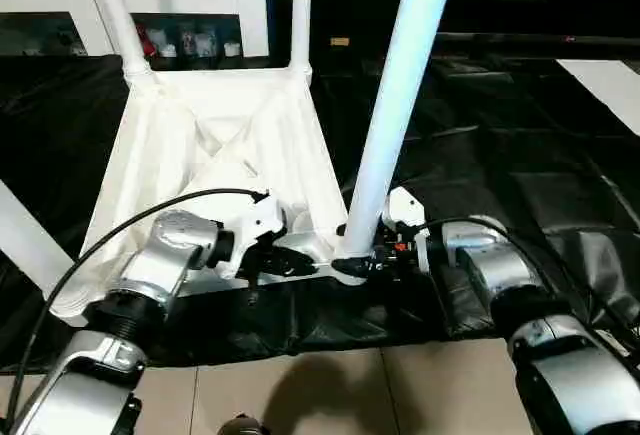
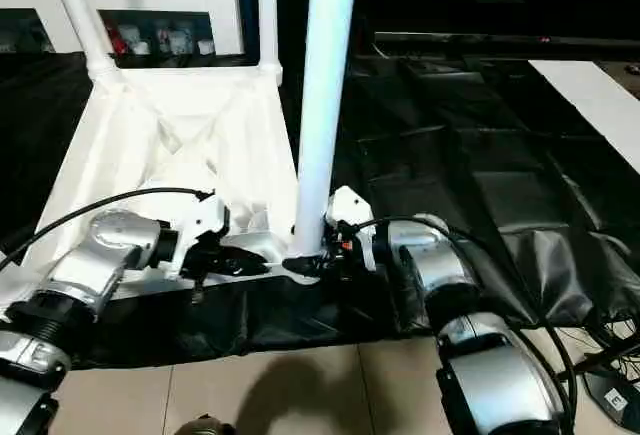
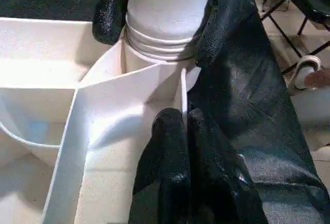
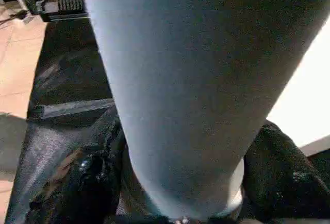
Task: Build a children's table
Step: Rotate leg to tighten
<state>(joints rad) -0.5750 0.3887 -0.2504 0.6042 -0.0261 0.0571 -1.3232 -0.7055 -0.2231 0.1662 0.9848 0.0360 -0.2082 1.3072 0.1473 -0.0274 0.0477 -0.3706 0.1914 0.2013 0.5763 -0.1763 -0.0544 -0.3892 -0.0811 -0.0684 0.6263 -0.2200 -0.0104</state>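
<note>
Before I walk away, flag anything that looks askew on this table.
The near leg leans rightward, while the far-right leg stands straighter. At its socket thread rings still show, so it looks not fully seated. Nothing looks broken.

Upturned table (image 1: 215, 140) on black sheet (image 1: 520, 145): three upright legs (image 1: 400, 95) fence its far and near-right corners, both grippers crowd the near-right corner, and the sheet's right side lies open.
</note>
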